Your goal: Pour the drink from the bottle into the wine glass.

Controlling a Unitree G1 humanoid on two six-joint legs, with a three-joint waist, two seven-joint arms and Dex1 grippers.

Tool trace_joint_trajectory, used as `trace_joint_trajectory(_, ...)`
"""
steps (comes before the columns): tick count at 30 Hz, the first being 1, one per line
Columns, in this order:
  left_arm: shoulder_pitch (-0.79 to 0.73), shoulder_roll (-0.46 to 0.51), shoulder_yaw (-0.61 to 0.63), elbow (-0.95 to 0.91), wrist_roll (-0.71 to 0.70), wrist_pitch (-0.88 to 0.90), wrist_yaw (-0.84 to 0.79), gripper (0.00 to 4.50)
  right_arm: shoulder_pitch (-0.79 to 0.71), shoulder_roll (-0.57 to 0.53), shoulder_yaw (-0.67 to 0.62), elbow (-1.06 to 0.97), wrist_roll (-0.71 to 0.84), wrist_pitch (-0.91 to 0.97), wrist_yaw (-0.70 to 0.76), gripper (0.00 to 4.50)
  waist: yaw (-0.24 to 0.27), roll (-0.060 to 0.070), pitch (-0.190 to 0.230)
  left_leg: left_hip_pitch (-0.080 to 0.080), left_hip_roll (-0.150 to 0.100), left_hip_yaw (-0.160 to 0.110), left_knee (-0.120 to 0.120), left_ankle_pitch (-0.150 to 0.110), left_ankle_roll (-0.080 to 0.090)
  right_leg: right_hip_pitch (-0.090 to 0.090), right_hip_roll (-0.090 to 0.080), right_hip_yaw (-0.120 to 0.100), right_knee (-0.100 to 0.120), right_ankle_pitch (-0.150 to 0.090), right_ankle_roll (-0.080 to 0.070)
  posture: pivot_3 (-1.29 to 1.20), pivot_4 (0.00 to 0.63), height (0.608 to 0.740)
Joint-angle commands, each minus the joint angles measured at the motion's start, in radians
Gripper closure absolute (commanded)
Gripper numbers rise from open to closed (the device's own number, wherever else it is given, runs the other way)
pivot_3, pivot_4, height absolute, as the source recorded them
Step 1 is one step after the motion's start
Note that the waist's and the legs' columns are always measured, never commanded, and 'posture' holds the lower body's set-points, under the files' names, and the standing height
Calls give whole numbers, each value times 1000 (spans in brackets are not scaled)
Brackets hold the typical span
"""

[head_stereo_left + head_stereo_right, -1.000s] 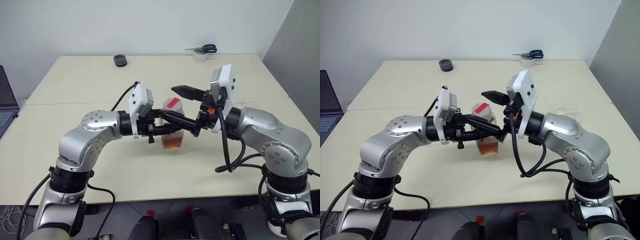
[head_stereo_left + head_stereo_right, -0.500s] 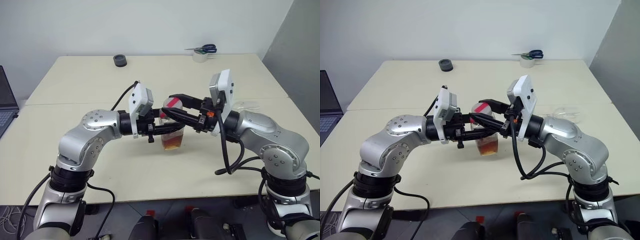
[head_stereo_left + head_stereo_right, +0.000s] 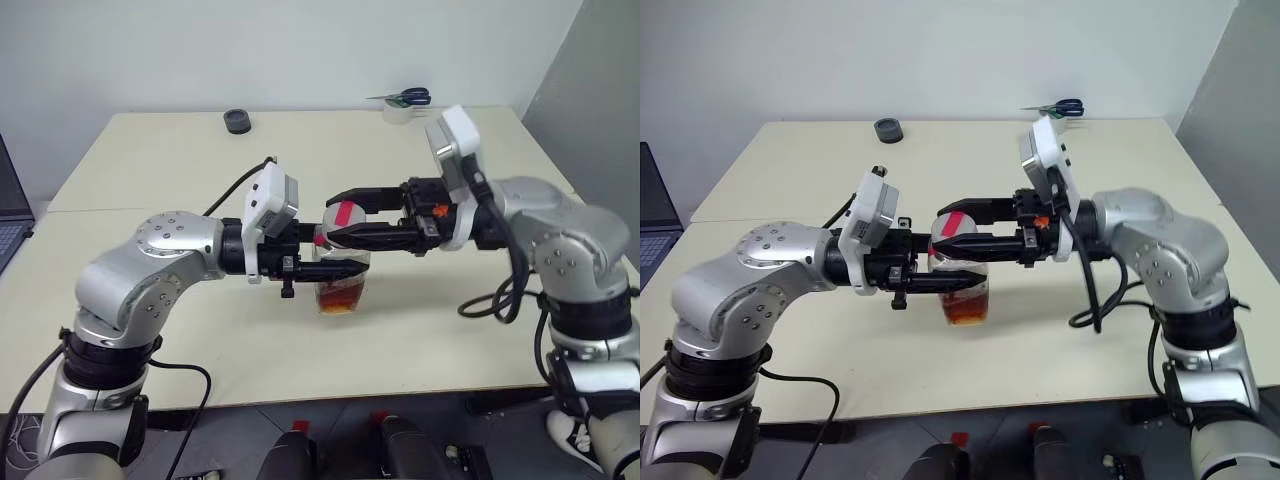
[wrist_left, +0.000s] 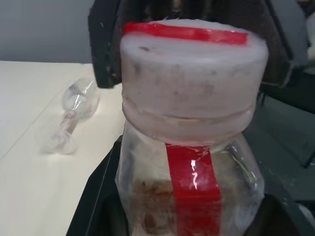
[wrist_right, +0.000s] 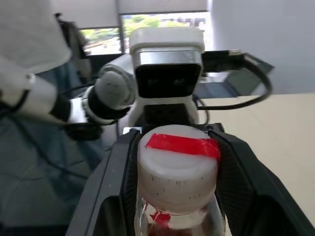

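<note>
The bottle (image 3: pixel 341 262) is upright over the middle of the cream table (image 3: pixel 150 160), held between the 2 arms. From the head views it is not clear whether its base touches the table top. The left gripper (image 3: pixel 345 268) reaches in from the robot's left, and its black fingers (image 4: pixel 106 206) pinch the clear body of the bottle below the neck. The right gripper (image 3: pixel 340 212) reaches in level from the robot's right, higher up, and its fingers (image 5: pixel 115 172) are closed around the cap (image 5: pixel 177 164), 1 on each side and touching it. The cap is whitish with a strip of red tape across its top, and a red strip runs down the side of the bottle.

The drink (image 3: pixel 340 297) is amber-brown and fills the lower part of the bottle.

The wine glass (image 4: pixel 71 115) lies on its side on the table, seen in the left wrist view, well apart from the bottle. It is clear, with its round foot and thin stem pointing away from the bowl.

At the far edge of the table a small dark roll (image 3: pixel 238 121) lies toward the robot's left. A roll of tape (image 3: pixel 400 112) lies toward the right, with blue-handled scissors (image 3: pixel 405 97) on it. A laptop (image 3: pixel 12 205) is at the left edge of the scene.
</note>
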Motion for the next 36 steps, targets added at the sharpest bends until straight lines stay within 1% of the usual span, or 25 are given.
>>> trace_joint_trajectory(1, -14, 15, 23, -81, -72, 4, -40, 2641, -108, -3, 22, 183, -87, -67, 124, 2646, 0, 0, 0, 0, 0, 0, 0, 0, 0, 0, 0, 0, 0, 0, 0, 0, 150, 740)
trace_joint_trajectory(3, -14, 9, 26, -79, -61, -2, -22, 2641, -119, -10, 51, 232, -146, -144, 183, 2646, 1, 0, 0, 0, 0, 0, 0, 0, 0, 0, 0, 0, 0, 0, 0, 0, 150, 740)
trace_joint_trajectory(6, -11, 2, 36, -76, -57, -2, 6, 2641, -125, -18, 30, 260, -148, -135, 183, 2646, 5, 0, 0, -1, 0, -1, 0, 1, -2, 0, -2, 0, -1, 0, 0, 0, 150, 740)
trace_joint_trajectory(8, -2, 1, 41, -72, -51, -6, 20, 2641, -104, -49, 12, 228, -129, -106, 187, 1932, 5, 0, 0, -1, -1, -1, 1, 2, -4, 0, -4, 0, -1, 0, 0, 0, 150, 740)
trace_joint_trajectory(10, 7, -4, 43, -63, -40, -12, 39, 2641, -57, -95, -21, 166, -101, -57, 166, 1358, 11, 0, 0, -2, -1, -2, 0, 2, -4, 0, -6, 0, -2, 0, 0, 0, 150, 740)
trace_joint_trajectory(12, 5, -22, 47, -55, -34, -12, 73, 2641, 17, -142, -85, 76, -53, 17, 100, 716, 16, 0, 0, -2, -1, -4, 1, 2, -4, 1, -6, 0, -4, 0, 0, 0, 150, 740)
trace_joint_trajectory(14, -1, -37, 52, -50, -39, -4, 97, 2641, 71, -163, -139, 5, -10, 78, 38, 28, 17, 0, 1, -3, -2, -3, 0, 2, -4, 0, -7, 0, -4, 0, 0, 0, 150, 740)
trace_joint_trajectory(16, -5, -46, 45, -36, -25, -14, 103, 2641, 120, -159, -187, -86, 35, 124, -40, 6, 10, 0, 1, -3, -1, -2, 0, 2, -4, 0, -7, 1, -3, 0, 0, 0, 150, 740)
trace_joint_trajectory(19, -12, -57, 29, -9, 2, -33, 100, 2641, 158, -107, -248, -196, 116, 186, -198, 6, 1, 1, 1, -2, 0, -1, -1, 2, -4, -1, -6, 1, -1, 0, 0, 0, 150, 740)
trace_joint_trajectory(22, -22, -66, 14, 18, 24, -51, 94, 2641, 173, -53, -270, -273, 156, 202, -320, 6, 2, 1, 1, -1, 0, -1, 0, 2, -4, -1, -5, 1, 0, 0, 0, 0, 150, 740)
trace_joint_trajectory(25, -30, -72, 2, 38, 43, -68, 84, 2641, 174, -10, -275, -301, 168, 194, -406, 6, 5, 1, 1, -1, -1, -1, 0, 2, -4, 0, -5, 1, -1, 0, 0, 0, 150, 740)
trace_joint_trajectory(30, -42, -77, -10, 57, 63, -82, 67, 2641, 167, 42, -248, -312, 155, 160, -478, 6, 5, 1, 1, -1, -1, -1, 1, 2, -4, 0, -5, 0, -1, 0, 0, 0, 150, 740)
trace_joint_trajectory(36, -49, -80, -10, 65, 75, -86, 55, 2641, 165, 77, -215, -308, 142, 130, -495, 6, 4, 1, 1, -1, -1, 0, 0, 2, -4, 0, -5, 0, -1, 0, 0, 0, 150, 740)
